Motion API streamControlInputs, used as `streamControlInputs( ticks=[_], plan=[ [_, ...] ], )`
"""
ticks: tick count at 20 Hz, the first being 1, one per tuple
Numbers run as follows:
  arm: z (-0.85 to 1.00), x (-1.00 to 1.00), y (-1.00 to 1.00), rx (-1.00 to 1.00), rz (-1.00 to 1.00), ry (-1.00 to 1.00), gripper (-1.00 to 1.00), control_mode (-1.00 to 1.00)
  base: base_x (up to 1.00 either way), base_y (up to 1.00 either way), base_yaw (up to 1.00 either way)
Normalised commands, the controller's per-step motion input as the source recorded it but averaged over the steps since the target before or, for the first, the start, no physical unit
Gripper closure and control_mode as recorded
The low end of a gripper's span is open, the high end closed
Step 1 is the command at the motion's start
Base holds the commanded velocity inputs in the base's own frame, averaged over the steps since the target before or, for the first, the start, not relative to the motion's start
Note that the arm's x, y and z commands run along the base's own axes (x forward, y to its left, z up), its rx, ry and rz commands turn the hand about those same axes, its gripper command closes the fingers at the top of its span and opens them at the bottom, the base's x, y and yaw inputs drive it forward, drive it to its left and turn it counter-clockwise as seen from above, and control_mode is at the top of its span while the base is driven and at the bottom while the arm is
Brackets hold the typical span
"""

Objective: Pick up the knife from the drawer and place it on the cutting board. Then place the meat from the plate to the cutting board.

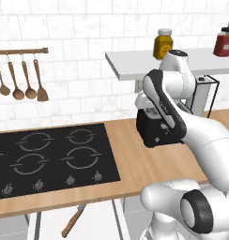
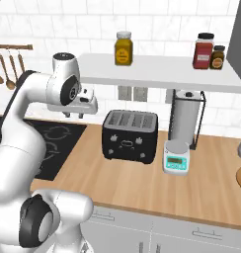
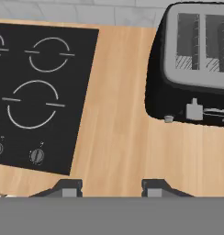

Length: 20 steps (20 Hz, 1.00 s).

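Note:
The knife (image 1: 71, 223) lies in the open drawer (image 1: 98, 220) below the counter's front edge; its brown wooden handle shows at the bottom of the left base view. My gripper (image 2: 74, 115) hangs above the wooden counter (image 3: 118, 137), between the stove and the toaster, well above and behind the drawer. In the hand view the gripper (image 3: 111, 188) is open, its two dark fingertips (image 3: 70, 188) apart with nothing between them. The cutting board, the meat and the plate are out of view.
A black toaster (image 2: 130, 133) stands at the back of the counter, a black stove (image 1: 50, 159) to its left. A small scale (image 2: 176, 158) and a paper-towel holder (image 2: 186, 116) are to the right. Jars sit on a wall shelf (image 2: 157, 71); utensils (image 1: 22, 79) hang at left.

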Motion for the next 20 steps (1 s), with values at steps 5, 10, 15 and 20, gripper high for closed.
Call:
streamControlInputs(
  ticks=[5, 10, 15, 20],
  plan=[
    [-0.22, -0.51, -0.06, 0.00, 0.01, 0.00, -1.00, -1.00, 0.00, 0.00, 0.00],
    [0.00, 0.00, 0.00, 0.00, 0.00, 0.00, -1.00, 1.00, -0.39, -0.34, 0.24],
    [0.00, 0.00, 0.00, 0.00, 0.00, 0.00, -1.00, 1.00, -0.59, -0.47, 0.71],
    [0.00, 0.00, 0.00, 0.00, 0.00, 0.00, -1.00, 1.00, -0.43, -0.12, 0.89]
  ],
)
